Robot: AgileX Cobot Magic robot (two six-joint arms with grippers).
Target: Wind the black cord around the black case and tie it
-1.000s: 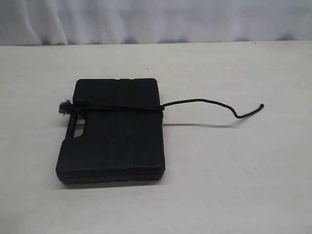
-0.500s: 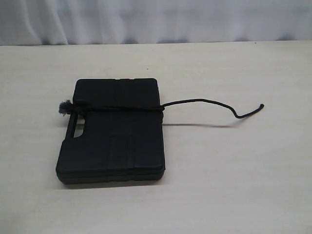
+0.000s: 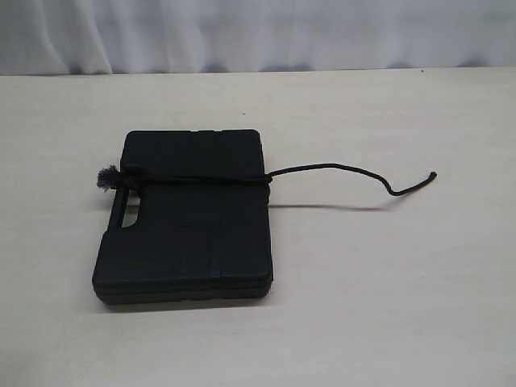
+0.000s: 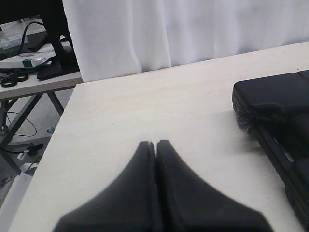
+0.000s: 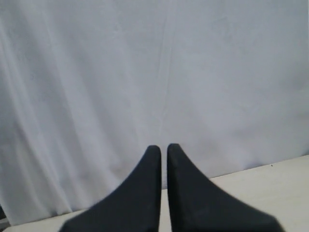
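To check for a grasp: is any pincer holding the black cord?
No, the black cord lies across the black case, free end loose on the table, untouched.

Your table (image 3: 387, 306) is pale with a faint wood grain. It runs back to a white curtain (image 3: 258, 32) that hangs in soft folds along the far edge. The light is soft and even, and shadows on the tabletop are weak. In the left wrist view you can see past the table's corner to a side table (image 4: 43, 83) on thin angled legs. It is cluttered with a flat packet (image 4: 26, 60) and dark cables (image 4: 12, 79). Below it is grey floor (image 4: 36, 113) with a thin loose wire (image 4: 26, 131). In the right wrist view the curtain fills nearly everything.
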